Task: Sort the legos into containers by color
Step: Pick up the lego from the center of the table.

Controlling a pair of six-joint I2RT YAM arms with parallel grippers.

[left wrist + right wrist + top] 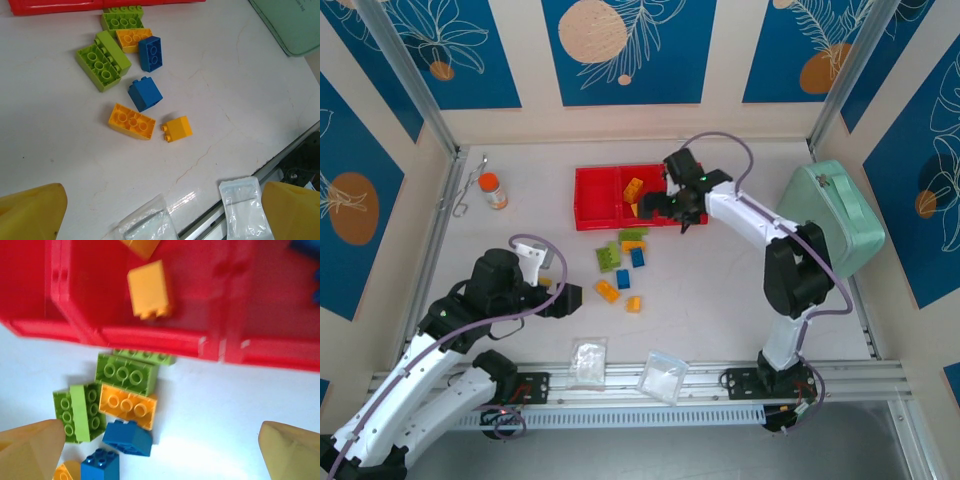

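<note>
Loose legos lie in a cluster on the white table just in front of the red tray (592, 205): lime green bricks (102, 62) (127, 372), a yellow-orange one (127, 405), blue ones (145, 93) (127, 437), and two more yellow ones (131, 121) (176, 128). In the tray's middle compartment rests a yellow brick (148, 290); something blue (305, 247) shows in the right compartment. My right gripper (668, 208) (162, 460) hangs open over the tray's front edge, holding nothing. My left gripper (563, 293) (160, 215) is open near the table's front, short of the cluster.
Two small clear plastic bags (588, 362) (662, 375) lie at the near edge by the rail. A mint-green case (830, 215) stands at the right. An orange-capped bottle (493, 190) and a metal clip (470, 185) sit at the back left.
</note>
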